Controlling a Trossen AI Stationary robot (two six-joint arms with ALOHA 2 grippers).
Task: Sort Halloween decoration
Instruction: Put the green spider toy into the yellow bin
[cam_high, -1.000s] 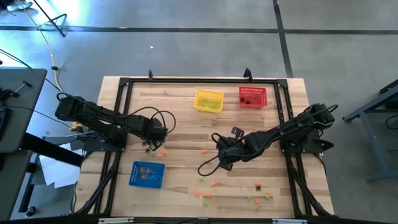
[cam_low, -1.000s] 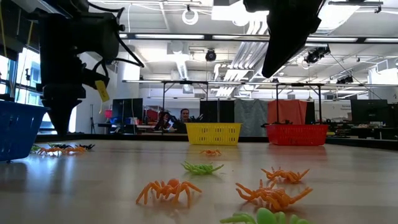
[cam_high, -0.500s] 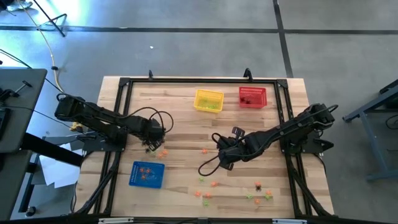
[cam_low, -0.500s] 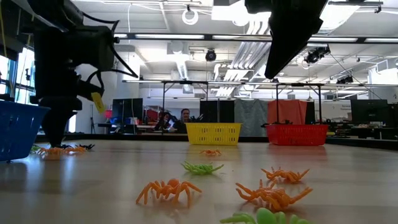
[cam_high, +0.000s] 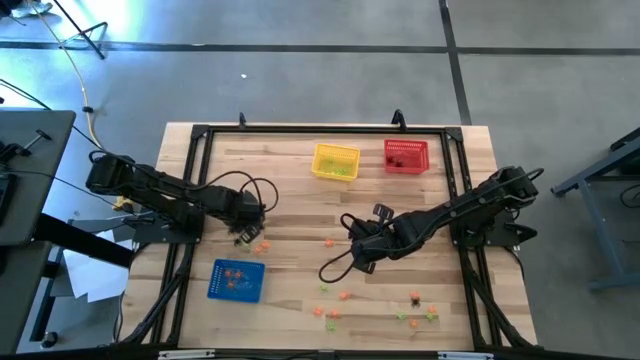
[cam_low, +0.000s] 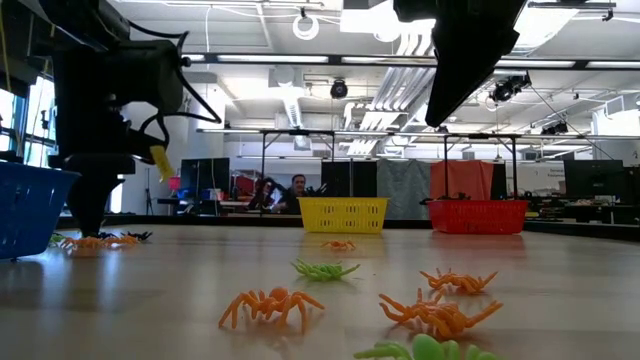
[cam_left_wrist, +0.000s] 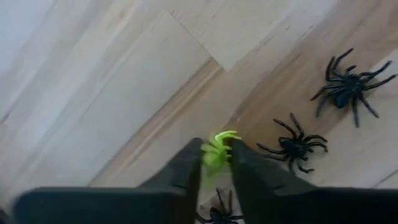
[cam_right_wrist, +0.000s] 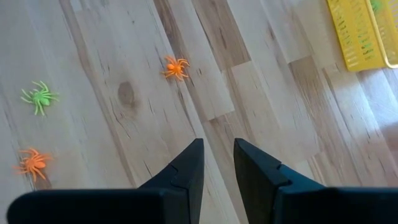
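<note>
Mid-pick: left claw (cam_left_wrist: 216, 163) pinched on small light-green plastic spider (cam_left_wrist: 217, 151) low over pale wooden bench (cam_high: 300, 200) beside blue mesh basket (cam_high: 237, 280); next, likely lifting and carrying to matching basket; right claw (cam_right_wrist: 217, 157) parted, empty, waiting mid-bench.

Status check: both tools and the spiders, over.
Left tool shut on green spider at table. Right tool empty, hovering mid-table. Black spiders close by.

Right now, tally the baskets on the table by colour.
Blue basket: 1
Yellow basket: 1
Red basket: 1
Total: 3
</note>
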